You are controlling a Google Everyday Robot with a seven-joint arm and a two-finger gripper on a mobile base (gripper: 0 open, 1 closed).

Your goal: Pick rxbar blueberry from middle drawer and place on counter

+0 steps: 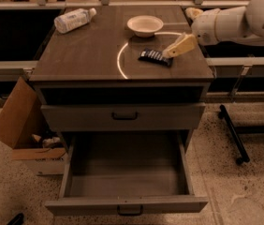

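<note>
Arm [230, 25] stretches over counter [85, 55], pincer [179, 47] angled down beside rxbar blueberry [154, 56], fully open.

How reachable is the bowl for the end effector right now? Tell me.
Probably yes: the end effector is beside the snack bar on the counter, with nothing between it and the bowl.

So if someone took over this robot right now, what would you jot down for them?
The gripper is over the counter, at the right end of the rxbar blueberry; it does not hold the bar.
The rxbar blueberry lies flat on the counter, near the white bowl.
The middle drawer is pulled open, with nothing visible in it.
Done: the bar is out of the drawer and on the counter.
Left: probably only to draw the arm clear.
</note>
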